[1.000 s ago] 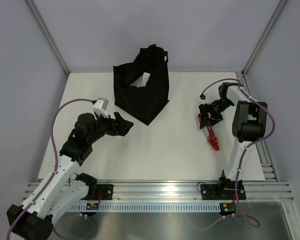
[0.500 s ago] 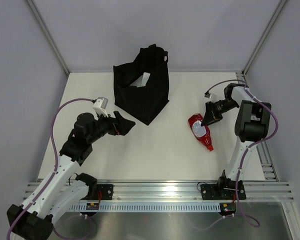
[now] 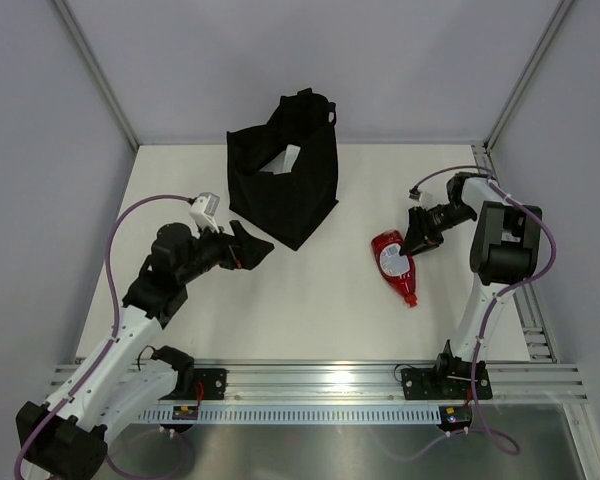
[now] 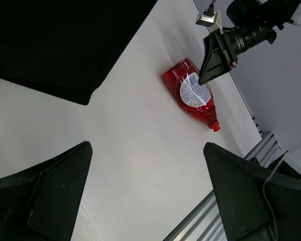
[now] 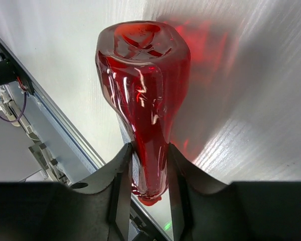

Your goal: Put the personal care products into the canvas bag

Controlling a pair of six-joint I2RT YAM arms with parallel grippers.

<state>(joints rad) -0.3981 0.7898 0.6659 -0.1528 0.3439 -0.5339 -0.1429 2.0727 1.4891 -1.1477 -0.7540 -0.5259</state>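
Note:
A red bottle [image 3: 393, 262] with a white label lies on the white table at the right, its cap pointing toward the near edge. My right gripper [image 3: 416, 243] is partly open around it; in the right wrist view its two fingers [image 5: 121, 170] are on both sides of the bottle [image 5: 143, 75]. The left wrist view shows the same bottle [image 4: 193, 93] with the right gripper [image 4: 209, 75] on it. The black canvas bag [image 3: 280, 190] stands open at the back centre. My left gripper [image 3: 252, 248] hangs open and empty just in front of the bag [image 4: 55, 40].
An aluminium rail [image 3: 320, 380] with both arm bases runs along the near edge. Grey walls and frame posts [image 3: 95, 75] close in the table on three sides. The right arm's elbow [image 3: 502, 245] stands beside the table's right edge.
My right gripper has partly closed around the red bottle, which has turned and shifted a little to the left. The left arm has barely moved.

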